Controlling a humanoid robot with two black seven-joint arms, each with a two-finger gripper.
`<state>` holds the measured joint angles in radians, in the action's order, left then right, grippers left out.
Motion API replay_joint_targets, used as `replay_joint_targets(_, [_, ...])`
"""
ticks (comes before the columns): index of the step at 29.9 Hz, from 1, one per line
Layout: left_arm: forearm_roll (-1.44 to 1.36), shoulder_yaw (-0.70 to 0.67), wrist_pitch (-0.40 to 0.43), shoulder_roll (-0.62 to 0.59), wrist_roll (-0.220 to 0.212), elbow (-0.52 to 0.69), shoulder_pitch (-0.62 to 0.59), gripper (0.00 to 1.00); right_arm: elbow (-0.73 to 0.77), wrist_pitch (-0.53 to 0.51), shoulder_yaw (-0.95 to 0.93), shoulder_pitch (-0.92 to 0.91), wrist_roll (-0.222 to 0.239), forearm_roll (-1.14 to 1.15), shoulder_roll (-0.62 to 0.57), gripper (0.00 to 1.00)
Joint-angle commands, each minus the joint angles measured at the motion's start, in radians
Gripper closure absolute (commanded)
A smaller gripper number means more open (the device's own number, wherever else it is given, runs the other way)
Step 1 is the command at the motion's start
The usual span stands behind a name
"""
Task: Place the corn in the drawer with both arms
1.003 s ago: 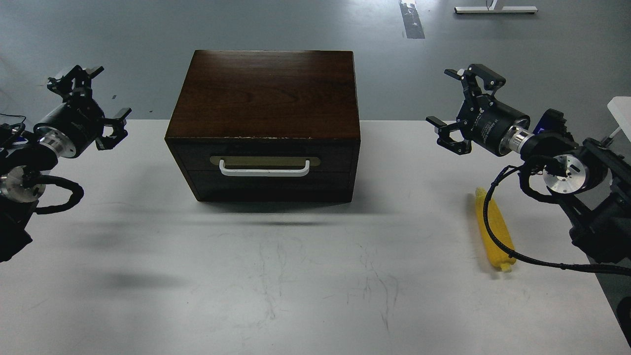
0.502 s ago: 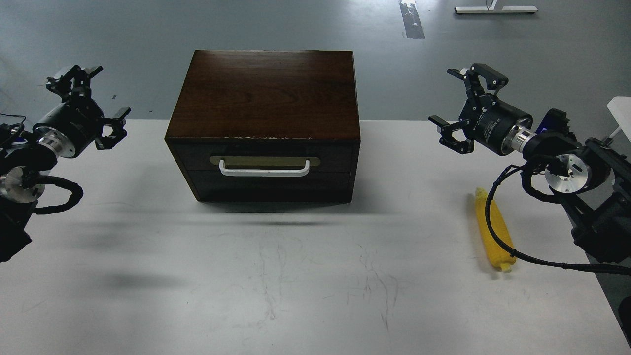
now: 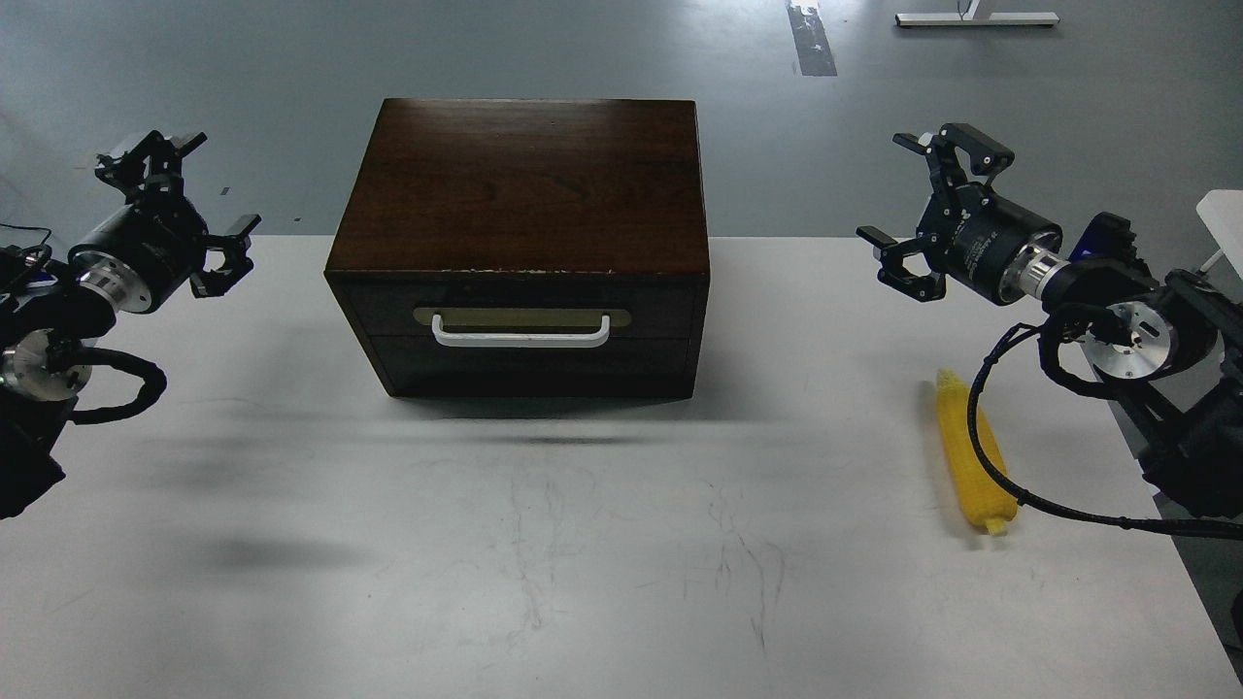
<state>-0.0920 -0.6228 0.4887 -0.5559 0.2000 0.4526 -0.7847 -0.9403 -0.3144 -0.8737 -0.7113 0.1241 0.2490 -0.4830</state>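
Fingers of both grippers, head view: spread wide and empty. Left gripper (image 3: 180, 204): raised at the left edge of the table (image 3: 583, 544), well apart from the box, holding nothing. Right gripper (image 3: 927, 216): raised at the right side, fingers likewise splayed, clear of everything, above and beyond the corn. Corn (image 3: 974, 466): one yellow cob, lying flat on the table near its right edge, long axis running roughly front to back, tapered end away from the robot; a black cable (image 3: 981, 456) from the right arm hangs across it in this view, and whether it touches cannot be told. Box (image 3: 520, 194): dark wood, centred at the far side of the table. Drawer (image 3: 520, 309): front flush with the box, so closed; white handle (image 3: 521, 337) on a brass plate (image 3: 521, 316), untouched. Only one view supplied. Progress, judged: nothing done. Drawer not opened, corn not picked up, neither arm in contact with any item. Remaining, judged: one arm to pull the drawer out by the handle, likely the left as the nearer free one; the right to take the corn beside it; cob to go inside. Whether closing is required is not stated.
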Motion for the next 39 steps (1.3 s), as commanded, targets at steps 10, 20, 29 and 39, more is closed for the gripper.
replay_joint_targets(10, [-0.011, 0.005, 0.0, -0.012, 0.001, 0.005, -0.004, 0.02, -0.002, -0.006, 0.001, 0.0, 0.002, -0.002, -0.014, 0.0])
replay_joint_targets(20, [-0.015, 0.003, 0.0, -0.097, 0.127, 0.009, -0.087, 0.02, -0.002, -0.006, 0.002, 0.001, 0.002, -0.002, -0.012, 0.0])
replay_joint_targets(29, [-0.023, 0.003, 0.0, -0.24, 0.268, 0.069, -0.24, 0.02, -0.002, -0.006, 0.001, 0.01, 0.0, -0.002, -0.014, 0.0])
replay_joint_targets(39, [-0.365, 0.002, 0.0, -0.337, 0.289, 0.268, -0.297, 0.02, -0.002, -0.006, 0.001, 0.024, -0.001, -0.002, -0.017, 0.0])
